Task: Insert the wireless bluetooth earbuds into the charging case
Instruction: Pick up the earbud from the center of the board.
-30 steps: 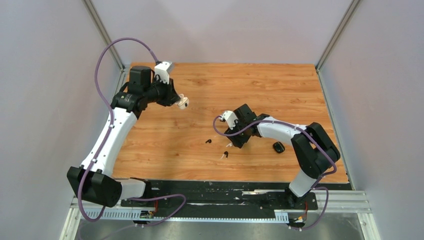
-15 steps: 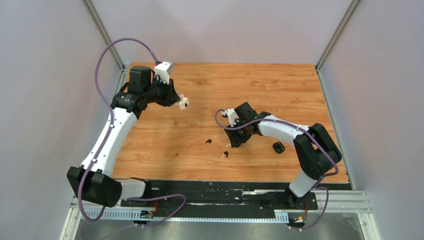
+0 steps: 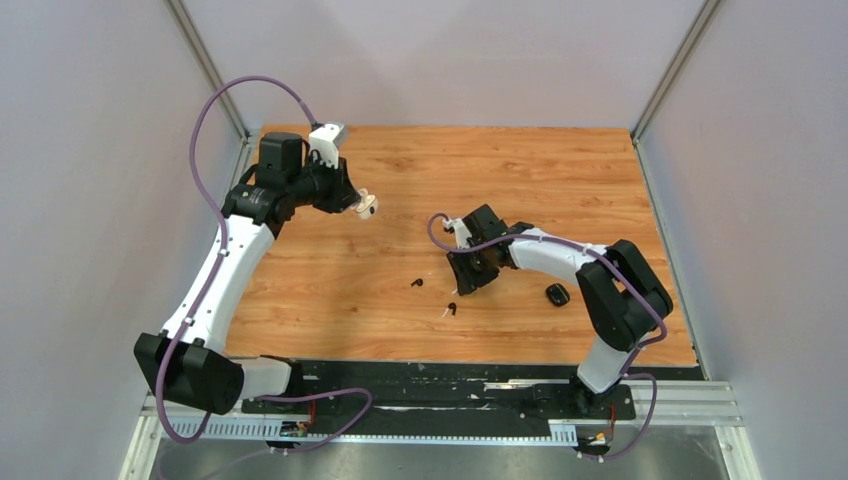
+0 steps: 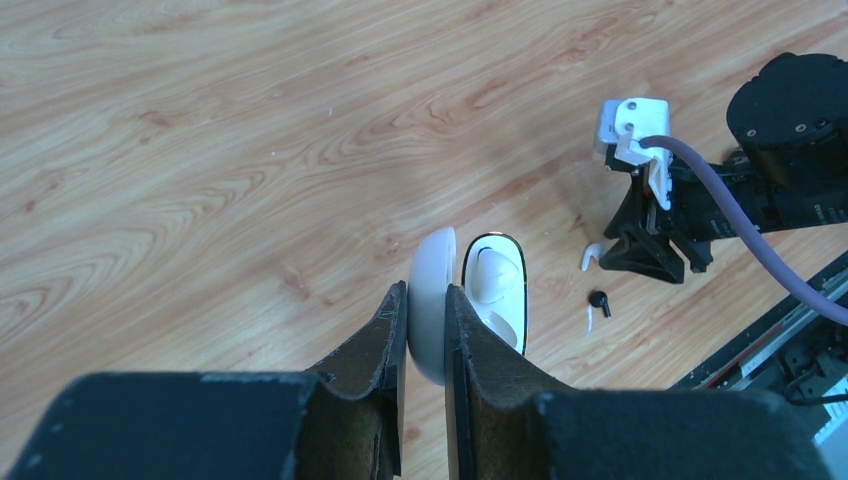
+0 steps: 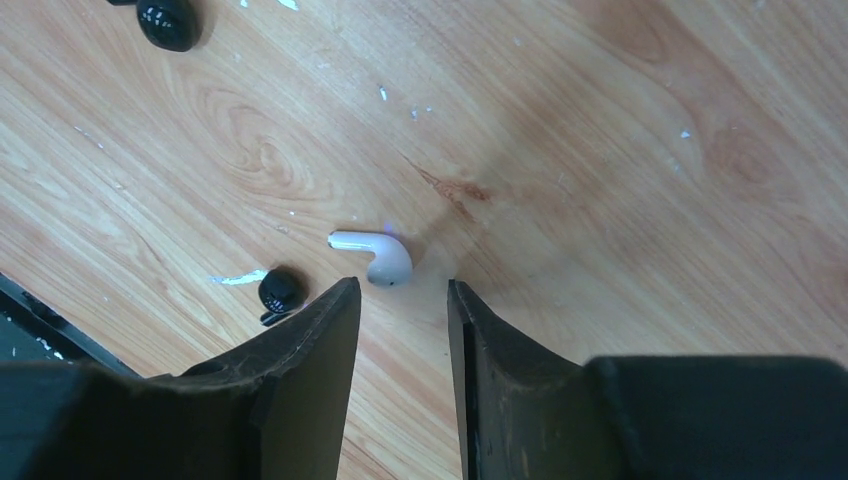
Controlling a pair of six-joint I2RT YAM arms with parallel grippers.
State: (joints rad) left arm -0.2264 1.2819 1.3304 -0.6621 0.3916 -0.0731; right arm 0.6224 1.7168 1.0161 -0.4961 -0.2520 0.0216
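Note:
My left gripper (image 4: 427,300) is shut on the lid of the open white charging case (image 4: 432,300) and holds it above the table's back left (image 3: 366,207). One white earbud (image 4: 496,276) sits in the case's base. My right gripper (image 5: 403,290) is open and low over the table, its jaws on either side of a white earbud (image 5: 372,255) lying just ahead of the tips. A black earbud (image 5: 280,290) lies left of the left finger, and shows in the top view (image 3: 452,306). A second black earbud (image 3: 417,283) lies further left.
A closed black case (image 3: 557,294) lies on the wood in front of my right forearm. A thin white sliver (image 5: 238,277) lies next to the nearer black earbud. The black base strip (image 3: 420,375) runs along the near edge.
My right gripper has shifted slightly left and turned over the white earbud. The left arm and the case have not moved.

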